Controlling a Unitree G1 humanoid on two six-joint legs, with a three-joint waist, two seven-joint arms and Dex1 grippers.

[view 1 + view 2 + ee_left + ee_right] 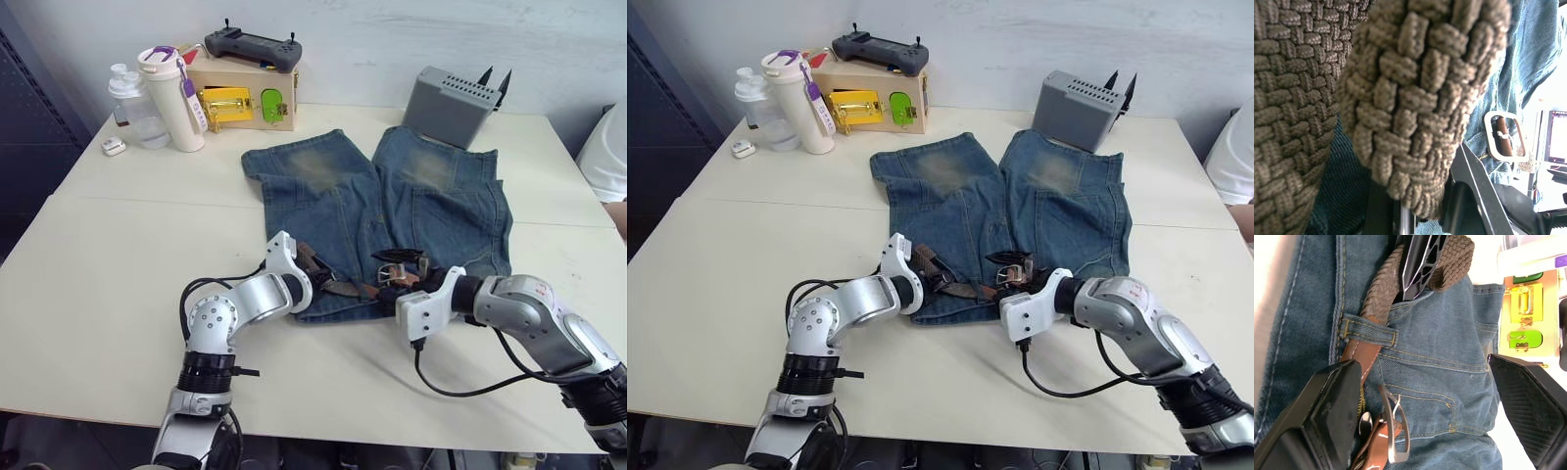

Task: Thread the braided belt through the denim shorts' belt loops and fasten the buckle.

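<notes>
Both grippers sit at the waistband of the denim shorts [392, 211], which lie flat on the counter [118, 255] with the legs pointing away from me. I see the left gripper [312, 266] with its fingers clamped on the braided belt [1382, 289] (woven strap bunched up close in its wrist view). The right gripper [1425, 406] has its fingers spread wide, holding nothing. In the right wrist view the belt passes under one of the belt loops [1369, 332], and the buckle [1396, 431] lies just beside the tan end.
</notes>
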